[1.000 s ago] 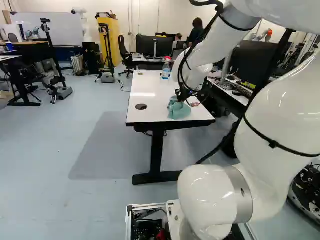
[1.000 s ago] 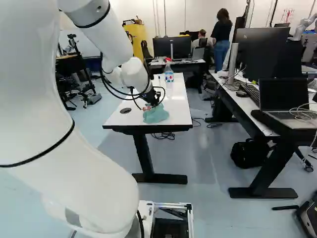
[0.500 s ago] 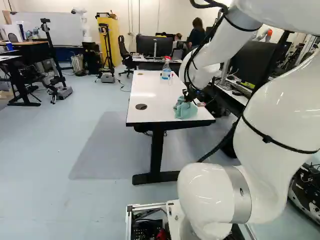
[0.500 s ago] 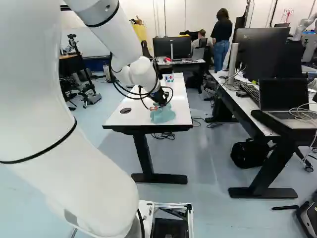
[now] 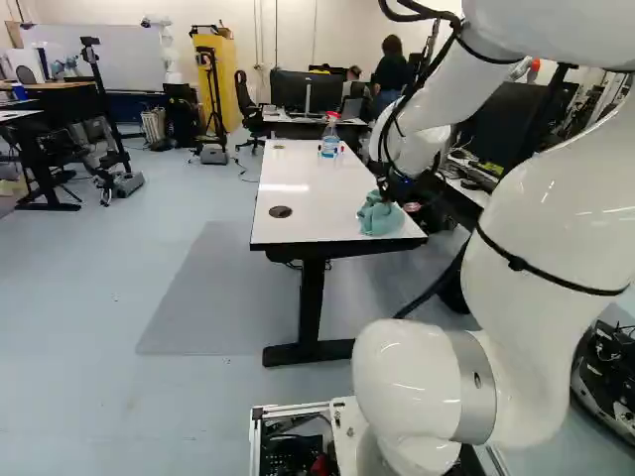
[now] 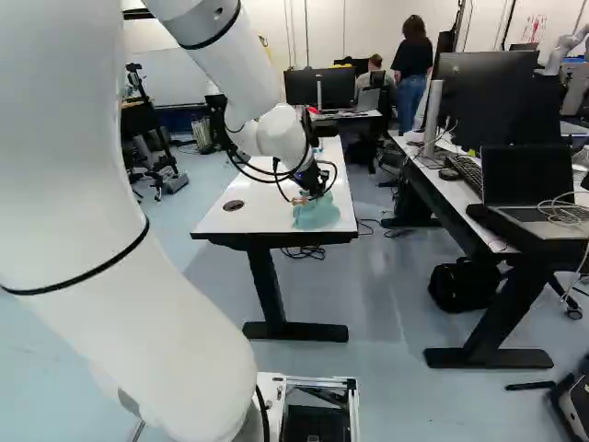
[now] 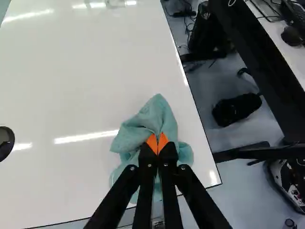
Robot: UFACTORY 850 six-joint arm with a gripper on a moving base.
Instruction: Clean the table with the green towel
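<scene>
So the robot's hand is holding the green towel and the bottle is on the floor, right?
No, the bottle stands on the white table, toward its far end; the left base view shows it. The hand does hold the green towel.

White arm (image 6: 129,304) fills left side, reaches over white table (image 6: 253,219) in middle; gripper (image 6: 306,197) down at green towel (image 6: 317,216), towel on tabletop by near right corner. Dark round disc (image 6: 234,205) in tabletop, left of towel. Cables (image 6: 304,252) on floor under table. Second desk (image 6: 453,191) at right: large monitor (image 6: 483,92), keyboard (image 6: 466,173), open laptop (image 6: 528,175) with loose white cords (image 6: 561,210) over it. Black bag (image 6: 457,285) on floor beneath that desk. Far desk (image 6: 340,116) behind table, smaller monitor (image 6: 308,87) on it. Whiteboard (image 6: 175,83) back left. Another robot (image 6: 569,44) far back right
</scene>
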